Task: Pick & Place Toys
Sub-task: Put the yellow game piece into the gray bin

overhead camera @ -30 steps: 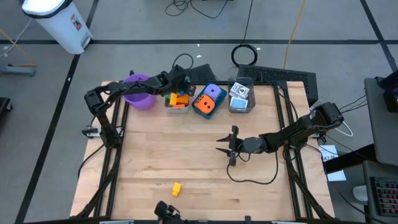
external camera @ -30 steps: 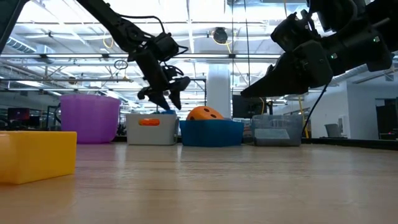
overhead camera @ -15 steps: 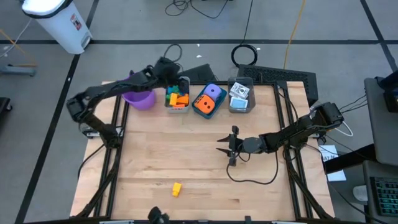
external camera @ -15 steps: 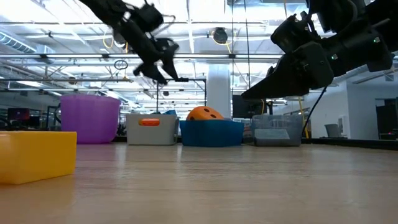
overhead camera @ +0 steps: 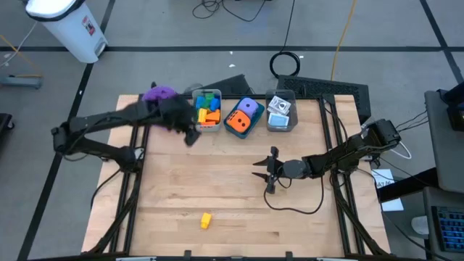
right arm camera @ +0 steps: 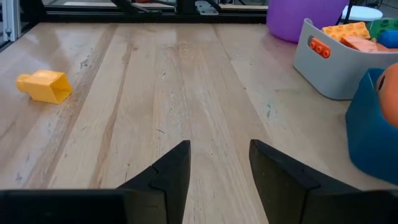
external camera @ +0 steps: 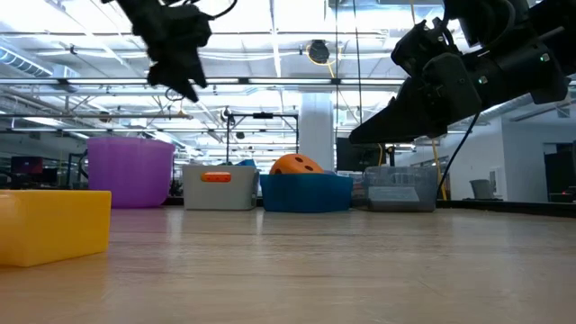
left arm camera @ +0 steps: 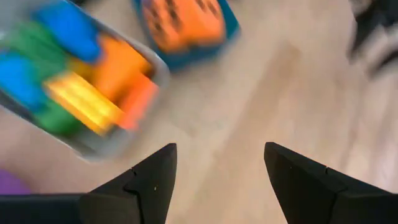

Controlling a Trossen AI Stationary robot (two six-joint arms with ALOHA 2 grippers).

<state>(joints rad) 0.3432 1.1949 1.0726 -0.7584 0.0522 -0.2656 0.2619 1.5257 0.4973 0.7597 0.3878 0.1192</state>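
left fingers (left arm camera: 149, 186) apart, empty, beside grey bin (overhead camera: 206, 127)

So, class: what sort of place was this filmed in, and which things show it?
Probably a robotics lab or workshop in a large industrial hall. The low view shows exposed ceiling trusses with strip lights. From above, cables trail over a taped concrete floor, and a framed wooden table carries two robot arms.

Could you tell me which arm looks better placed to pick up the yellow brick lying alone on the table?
Probably the right: its open gripper hangs mid-table, nearer the yellow brick. The left gripper, open and empty, is beside the grey bin.
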